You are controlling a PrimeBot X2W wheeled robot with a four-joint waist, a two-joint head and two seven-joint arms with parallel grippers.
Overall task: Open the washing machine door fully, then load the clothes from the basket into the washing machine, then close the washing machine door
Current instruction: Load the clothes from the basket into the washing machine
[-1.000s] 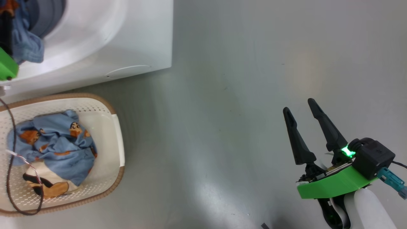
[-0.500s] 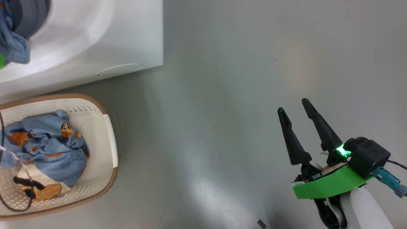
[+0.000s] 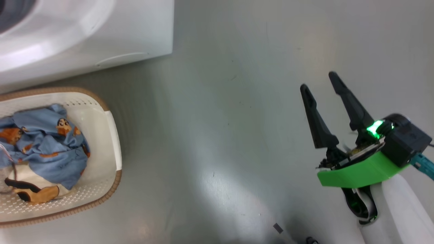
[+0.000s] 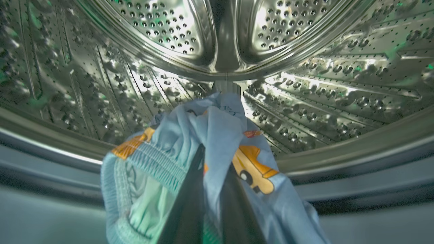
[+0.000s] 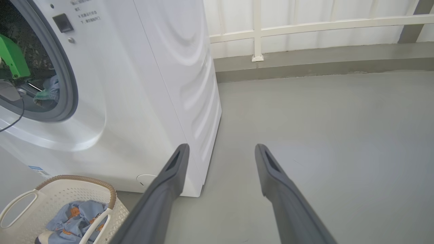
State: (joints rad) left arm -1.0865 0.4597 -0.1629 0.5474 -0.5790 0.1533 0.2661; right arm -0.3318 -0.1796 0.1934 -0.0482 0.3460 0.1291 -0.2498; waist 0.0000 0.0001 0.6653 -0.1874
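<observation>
**Left tool in the drum with one garment, more waiting in the basket**

I have the left tool [image 4: 213,159] inside the steel drum [image 4: 135,84] of the washing machine [image 5: 152,84]. Its fingers are pressed together with a fold of a blue garment [image 4: 217,128] caught between them. The rest drapes loose over both fingers, with a ribbed cuff hanging on the left of the wrist view. I can't tell whether the cloth touches the drum wall yet.

In the right wrist view the left arm's green mount [image 5: 12,57] sits inside the grey seal [image 5: 69,84]. From that I judge the opening step done and loading under way.

The right tool [image 3: 318,80] is spread wide and empty above the bare floor [image 3: 220,135], well apart from everything.

The basket [image 3: 113,135] stands on the floor just beside the machine's front. The remaining clothes [image 3: 47,142] are bunched in it.

Handling, my read: the cloth is light, limp and shapeless, not slippery and not fragile. It will sag and trail from wherever it's nipped. I'd pinch a raised fold near the top middle of the bundle, clear of the perforated wall, so less of it dangles. The risk is a loose end hanging over the seal and getting trapped when the washing machine door closes.
</observation>
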